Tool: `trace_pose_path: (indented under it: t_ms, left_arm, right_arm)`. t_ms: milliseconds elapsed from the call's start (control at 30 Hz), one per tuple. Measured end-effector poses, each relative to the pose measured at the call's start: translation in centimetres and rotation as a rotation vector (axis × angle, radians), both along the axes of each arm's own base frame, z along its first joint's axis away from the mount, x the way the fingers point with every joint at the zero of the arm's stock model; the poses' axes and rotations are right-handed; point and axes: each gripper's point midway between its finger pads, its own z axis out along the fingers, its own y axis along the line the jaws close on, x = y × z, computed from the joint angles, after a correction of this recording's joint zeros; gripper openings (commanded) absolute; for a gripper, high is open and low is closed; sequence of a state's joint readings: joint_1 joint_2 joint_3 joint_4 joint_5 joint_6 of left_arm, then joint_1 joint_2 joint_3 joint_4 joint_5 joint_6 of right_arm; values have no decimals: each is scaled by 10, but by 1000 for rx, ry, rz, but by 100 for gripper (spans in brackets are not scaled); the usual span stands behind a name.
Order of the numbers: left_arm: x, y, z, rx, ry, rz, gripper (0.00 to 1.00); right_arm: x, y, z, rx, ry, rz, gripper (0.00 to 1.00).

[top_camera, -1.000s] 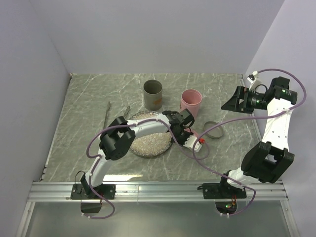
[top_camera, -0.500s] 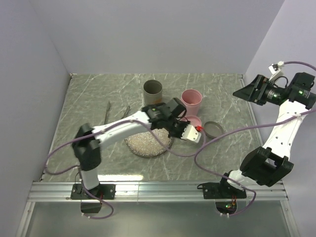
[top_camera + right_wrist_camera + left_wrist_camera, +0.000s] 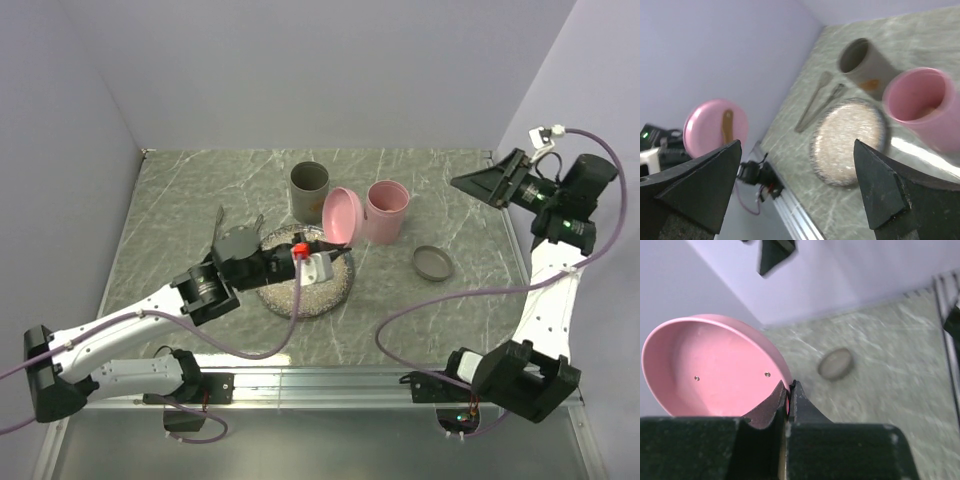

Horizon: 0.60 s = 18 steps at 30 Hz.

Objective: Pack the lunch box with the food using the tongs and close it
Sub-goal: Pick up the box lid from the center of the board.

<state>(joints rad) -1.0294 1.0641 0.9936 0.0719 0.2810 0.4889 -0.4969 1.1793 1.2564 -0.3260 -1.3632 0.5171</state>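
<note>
Pink lid is now off the table. A moment ago it lay flat at the foot of the pink container. It now stands on edge in the air, just left of that container and over the far right rim of the speckled plate. Left gripper is pinched tight on the lid's lower rim; the wrist view shows fingers clamped either side of the rim, hollow side facing the camera. Right gripper is spread fully wide and holds nothing; it has swung up and back to the far right. Judgement: the pink container stands open and its lid has been picked up from the table, so this is for closing, not clearing access. Packing has begun. Tongs lie untouched on the table left of the plate, with a shorter metal piece beside them, nearer the plate. Food: a piece shows inside the pink container. Around: grey container open behind the plate; grey lid flat on the table to the right. Obstruction: the left arm reaches over the plate close to the tongs, and the lid must be set down before that gripper can take them.
</note>
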Motion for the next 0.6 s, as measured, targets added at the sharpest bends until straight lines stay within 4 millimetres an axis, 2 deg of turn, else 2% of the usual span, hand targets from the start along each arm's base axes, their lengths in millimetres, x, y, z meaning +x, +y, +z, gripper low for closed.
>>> trace_pose_path:
  t_ms: [100, 233, 333, 467, 600]
  left_arm:
    - [3, 12, 26, -119, -20, 60, 0]
    - [3, 26, 57, -237, -59, 95, 0]
    - [0, 36, 69, -279, -83, 111, 0]
    - [-4, 45, 79, -314, -120, 112, 0]
    - [-6, 50, 81, -345, -134, 117, 0]
  right_arm:
    - [-5, 38, 8, 4, -33, 115, 99]
    - [-24, 99, 13, 40, -28, 316, 99]
    - [-44, 139, 15, 80, -9, 462, 98]
    - [-62, 166, 23, 145, 17, 573, 93]
    - [-74, 181, 39, 203, 19, 637, 87]
